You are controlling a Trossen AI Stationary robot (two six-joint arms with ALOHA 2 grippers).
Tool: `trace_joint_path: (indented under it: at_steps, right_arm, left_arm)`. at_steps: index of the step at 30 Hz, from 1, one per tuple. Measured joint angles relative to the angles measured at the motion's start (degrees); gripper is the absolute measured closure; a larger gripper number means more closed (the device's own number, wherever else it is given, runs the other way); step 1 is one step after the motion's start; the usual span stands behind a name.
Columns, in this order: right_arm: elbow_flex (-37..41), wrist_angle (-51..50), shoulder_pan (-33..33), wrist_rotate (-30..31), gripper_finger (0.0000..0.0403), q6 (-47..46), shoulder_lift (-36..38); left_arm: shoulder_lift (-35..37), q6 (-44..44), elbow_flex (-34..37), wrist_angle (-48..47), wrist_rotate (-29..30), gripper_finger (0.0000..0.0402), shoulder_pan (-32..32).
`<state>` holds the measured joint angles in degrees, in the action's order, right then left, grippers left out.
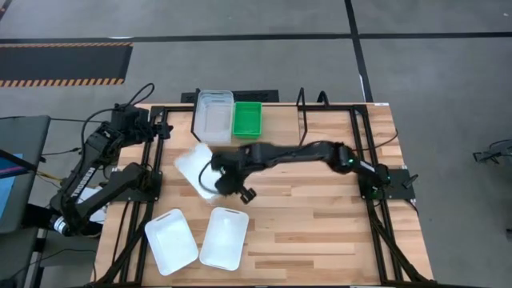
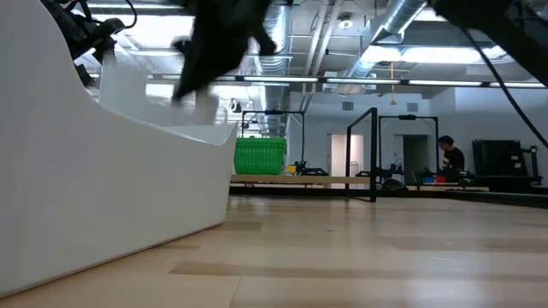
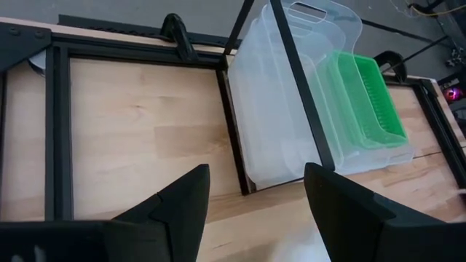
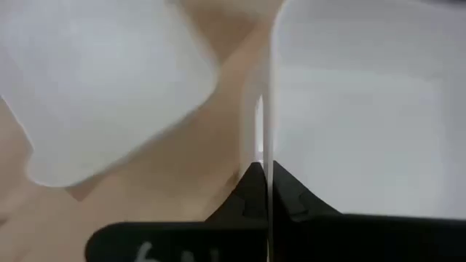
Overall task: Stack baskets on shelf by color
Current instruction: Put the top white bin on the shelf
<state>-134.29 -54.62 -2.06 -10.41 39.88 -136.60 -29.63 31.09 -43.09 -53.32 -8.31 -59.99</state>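
Near the middle of the table (image 1: 320, 216), toward its left side, the right gripper (image 1: 214, 186) reaches across from the right edge and is clamped on the wall of a white basket (image 1: 194, 168). The right wrist view shows both fingers pinched flat on that thin rim, one inside and one outside. The low view shows the basket raised and tilted, apparently clear of the wood. Judgement: a rim pinch is used because the bin is too wide to span, and the tilt follows from holding one side only.

Two more white baskets (image 1: 171, 242) (image 1: 224, 238) lie open side up near the front edge, side by side but apart.

At the back edge, the shelf (image 3: 290, 69) carries a clear basket stack (image 1: 214, 118) with a green basket stack (image 1: 247, 119) just beside it on the right. Colours are grouped in columns, so the held white bin likely belongs in a remaining bay; which one is free cannot be confirmed.

The left gripper (image 3: 251, 211) waits at the back-left corner, fingers part open and holding nothing, kept out of the working arm's path.

Risk noted: a one-sided grip may let the basket swing or slip.
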Motion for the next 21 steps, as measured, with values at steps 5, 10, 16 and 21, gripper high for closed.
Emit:
trace_joint_path:
  at_steps: [5,10,16,21]
  right_arm:
    - [-0.7,0.3,2.7,-2.0,0.0400,-0.8,8.2]
    - [-0.6,1.8,6.0,0.6,0.0401,-5.1,16.8]
    - [-0.7,-5.7,12.1,18.2,0.0401,-10.6,21.6]
    - [1.6,-16.0,17.8,17.6,0.0402,-14.6,21.2]
  left_arm:
    - [0.0,0.6,0.0,0.1,0.0,0.0189,0.0]
    - [0.0,0.7,0.0,0.1,0.0,0.0189,0.0]
    - [0.0,0.7,0.0,0.1,0.7,0.0189,0.0]
    - [0.0,0.7,0.0,0.1,0.8,0.0189,0.0]
